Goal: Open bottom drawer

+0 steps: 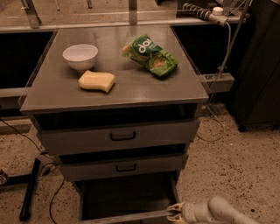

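gripper (173, 211): way down at the bottom edge of the shot, right of centre, low by the floor. The two pale fingers (176, 206) point left and are closed.
arm (218, 211): white and chunky, comes in from the bottom right corner, lying roughly level.
gripper vs drawer: the tips sit right at the right end of the drawer's front rim. Touching or just beside? Honestly can't tell, it's dark down there.
bottom drawer (127, 196): lowest of the three, and it's open. It stands well out from the cabinet toward the camera, so you look straight down into a shallow dark tray. The frame edge cuts off most of the front, only the top rim shows.
middle drawer (148, 165): right above, sticking out slightly, small handle (126, 167) in black at centre.
top drawer (153, 133): tallest front, also a bit out, big handle (123, 137) in black.
cabinet top (131, 94): flat grey slab.
bowl (80, 56): white, upright, back left of the top.
sponge (96, 81): yellow, just in front of the bowl.
bag (150, 55): green snack bag lying flat at the back right, apart from the other two.
floor (236, 166): speckled, with a black stand leg (29, 188) and cables left of the cabinet.
power strip (199, 12): top right on a rail behind the cabinet, white cable hanging down from it.
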